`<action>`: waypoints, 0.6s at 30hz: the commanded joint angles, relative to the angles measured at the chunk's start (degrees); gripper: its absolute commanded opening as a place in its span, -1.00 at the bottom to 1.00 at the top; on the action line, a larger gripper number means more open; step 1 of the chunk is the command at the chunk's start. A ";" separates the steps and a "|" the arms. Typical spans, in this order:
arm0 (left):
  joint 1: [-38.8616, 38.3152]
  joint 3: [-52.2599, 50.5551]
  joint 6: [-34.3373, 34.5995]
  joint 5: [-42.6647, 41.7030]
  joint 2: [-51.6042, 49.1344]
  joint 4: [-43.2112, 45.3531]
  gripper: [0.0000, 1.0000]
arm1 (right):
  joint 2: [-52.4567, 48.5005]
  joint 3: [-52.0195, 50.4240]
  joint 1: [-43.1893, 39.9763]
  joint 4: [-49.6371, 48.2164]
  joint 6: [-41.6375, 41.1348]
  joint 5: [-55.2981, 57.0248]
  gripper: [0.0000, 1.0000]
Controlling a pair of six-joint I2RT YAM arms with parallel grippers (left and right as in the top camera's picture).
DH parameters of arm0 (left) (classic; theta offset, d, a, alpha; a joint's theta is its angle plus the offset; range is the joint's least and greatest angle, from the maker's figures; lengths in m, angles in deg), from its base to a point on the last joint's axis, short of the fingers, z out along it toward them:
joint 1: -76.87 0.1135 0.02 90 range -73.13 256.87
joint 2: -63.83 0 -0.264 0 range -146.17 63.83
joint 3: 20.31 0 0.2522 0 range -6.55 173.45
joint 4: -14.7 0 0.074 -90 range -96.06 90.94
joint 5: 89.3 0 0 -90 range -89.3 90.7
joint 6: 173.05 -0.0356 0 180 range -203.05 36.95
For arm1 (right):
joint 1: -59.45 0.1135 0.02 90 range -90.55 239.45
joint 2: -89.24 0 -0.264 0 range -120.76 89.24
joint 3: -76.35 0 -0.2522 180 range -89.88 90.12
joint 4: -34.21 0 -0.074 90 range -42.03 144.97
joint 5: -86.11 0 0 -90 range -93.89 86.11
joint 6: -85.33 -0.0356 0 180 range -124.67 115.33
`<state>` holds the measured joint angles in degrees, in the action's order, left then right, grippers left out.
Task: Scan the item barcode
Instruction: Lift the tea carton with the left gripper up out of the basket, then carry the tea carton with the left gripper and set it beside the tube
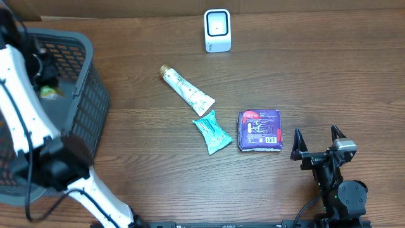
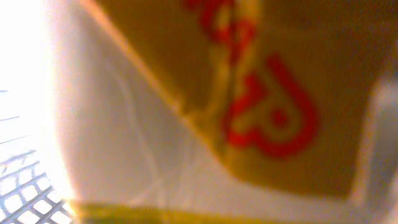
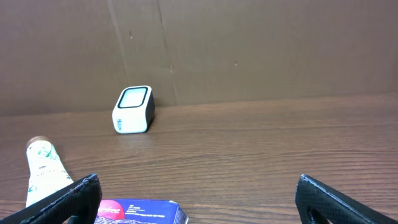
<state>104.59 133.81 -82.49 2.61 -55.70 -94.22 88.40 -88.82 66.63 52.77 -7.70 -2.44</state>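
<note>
Yellow red-lettered packet (image 2: 261,93) crowds the left pincer (image 1: 45,79) in the dark mesh basket (image 1: 95,101); grip cannot be told, so lifting could drop it. Right pincer (image 1: 316,134) gapes open.

Only blurred red lettering shows on the yellow packet (image 2: 261,93), unreadable.

scanner (image 1: 217,30) white | packet (image 1: 212,132) teal | pack (image 1: 259,130) purple | basket (image 1: 95,104) dark grey
</note>
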 commanded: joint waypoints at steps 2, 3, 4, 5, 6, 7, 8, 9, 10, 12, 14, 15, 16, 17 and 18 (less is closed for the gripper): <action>-0.44 3.87 1.81 -8.48 11.41 -0.13 -0.75 | 0.68 -0.61 0.31 -0.20 -0.42 -0.22 1.00; -0.44 3.87 1.79 -10.82 13.38 0.00 -0.72 | 0.68 -0.61 0.31 -0.20 -0.42 -0.22 1.00; -0.46 3.87 1.79 -13.07 14.82 0.07 -0.71 | 0.68 -0.61 0.31 -0.20 -0.42 -0.22 1.00; -0.61 3.87 1.77 -16.06 16.57 0.28 -0.70 | 0.68 -0.61 0.31 -0.20 -0.42 -0.22 1.00; -0.83 3.87 1.79 -19.34 18.23 0.46 -0.71 | 0.68 -0.61 0.31 -0.22 -0.42 -0.22 1.00; -0.96 3.87 1.79 -21.99 19.41 0.57 -0.70 | 0.68 -0.61 0.31 -0.20 -0.42 -0.22 1.00; -1.29 3.87 1.79 -25.53 20.68 0.74 -0.70 | 0.68 -0.61 0.31 -0.20 -0.42 -0.22 1.00; -1.49 3.87 1.81 -28.76 21.79 0.76 -0.68 | 0.68 -0.61 0.31 -0.20 -0.42 -0.22 1.00; -1.92 3.87 1.79 -31.74 22.73 0.74 -0.68 | 0.68 -0.61 0.31 -0.20 -0.44 -0.22 1.00; -3.10 3.87 1.79 -37.29 24.15 0.70 -0.66 | 0.68 -0.61 0.31 -0.20 -0.42 -0.22 1.00; -5.25 3.87 1.81 -41.72 24.81 0.70 -0.66 | 0.68 -0.61 0.31 -0.20 -0.42 -0.22 1.00; -6.38 3.87 1.81 -43.01 24.83 0.66 -0.66 | 0.68 -0.61 0.31 -0.20 -0.42 -0.22 1.00; -8.02 3.80 1.81 -44.02 24.79 0.59 -0.66 | 0.68 -0.61 0.31 -0.20 -0.42 -0.22 1.00; -9.75 3.67 1.84 -44.04 24.70 0.59 -0.65 | 0.68 -0.61 0.31 -0.20 -0.42 -0.22 1.00; -12.15 3.37 1.81 -43.87 24.55 0.68 -0.65 | 0.68 -0.61 0.31 -0.20 -0.44 -0.22 1.00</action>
<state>97.08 136.37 -81.42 -33.32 -31.04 -94.22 88.40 -88.82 66.63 52.74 -7.68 -2.44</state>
